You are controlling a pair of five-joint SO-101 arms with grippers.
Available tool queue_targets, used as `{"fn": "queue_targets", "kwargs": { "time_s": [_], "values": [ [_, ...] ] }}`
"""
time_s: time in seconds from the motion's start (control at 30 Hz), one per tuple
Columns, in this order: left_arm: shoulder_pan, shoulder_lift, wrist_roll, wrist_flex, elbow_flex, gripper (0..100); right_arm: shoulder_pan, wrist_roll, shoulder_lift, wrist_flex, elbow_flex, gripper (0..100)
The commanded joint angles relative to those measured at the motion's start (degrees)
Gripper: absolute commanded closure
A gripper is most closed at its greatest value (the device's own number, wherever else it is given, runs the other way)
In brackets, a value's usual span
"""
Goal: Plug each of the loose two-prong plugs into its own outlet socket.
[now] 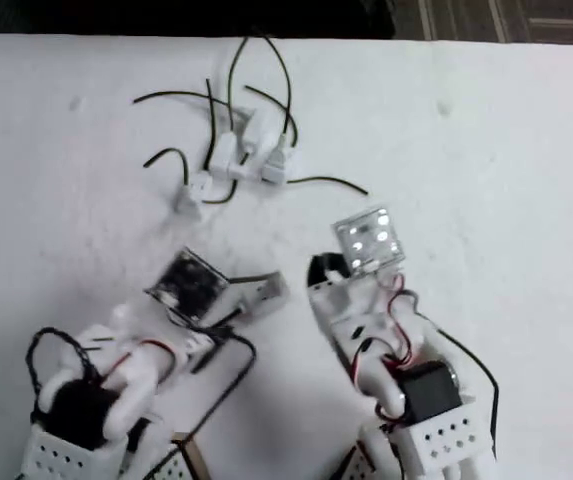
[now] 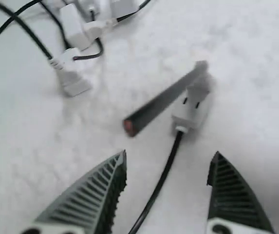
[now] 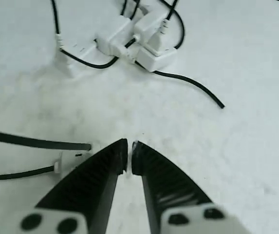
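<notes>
Outlet cluster [image 1: 251, 150] sits at twelve o'clock on table [image 1: 506, 150] (apparently part-filled); near plug [image 2: 190, 105] sits in its socket at cluster's six o'clock; left gripper [image 2: 168, 158] spread, empty; right gripper [image 3: 129, 146] pressed together, empty.

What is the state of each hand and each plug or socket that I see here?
left hand: open, empty.
right hand: shut, empty.
near plug: plugged into its socket.
far plug: plugged into its socket at the edge of the socket cluster.
socket cluster: bunched together; connections unclear.

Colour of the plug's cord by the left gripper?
Black cord; clearest in left wrist view.
</notes>
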Motion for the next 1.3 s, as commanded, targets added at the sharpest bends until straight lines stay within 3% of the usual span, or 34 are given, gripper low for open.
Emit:
{"fn": "queue_targets", "kwargs": {
  "time_s": [0.0, 0.13, 0.27, 0.6, 0.93, 1.27],
  "values": [
    [7.34, 0.84, 3.96, -0.70, -1.76, 68, 5.23, -0.44, 2.77, -3.47, -1.23, 98.1],
    [9.10, 6.37, 5.01, -9.49, 3.60, 67, 6.55, -0.44, 6.37, -5.76, -1.23, 98.1],
    [9.01, 20.09, 5.01, -21.27, 5.80, 68, 6.64, -0.44, 8.48, -7.25, -1.23, 98.1],
    [7.16, 60.62, 4.66, -37.19, -9.49, 69, 6.73, -0.44, 8.57, -7.43, -1.23, 98.1],
    [-5.76, 89.71, 4.57, -29.80, -39.65, 69, 6.73, -0.44, 8.57, -7.16, -1.14, 98.1],
    [-11.91, 89.45, 4.57, -16.53, -57.76, 69, 6.73, -0.44, 8.92, -7.16, -0.88, 98.1]
  ]
}}
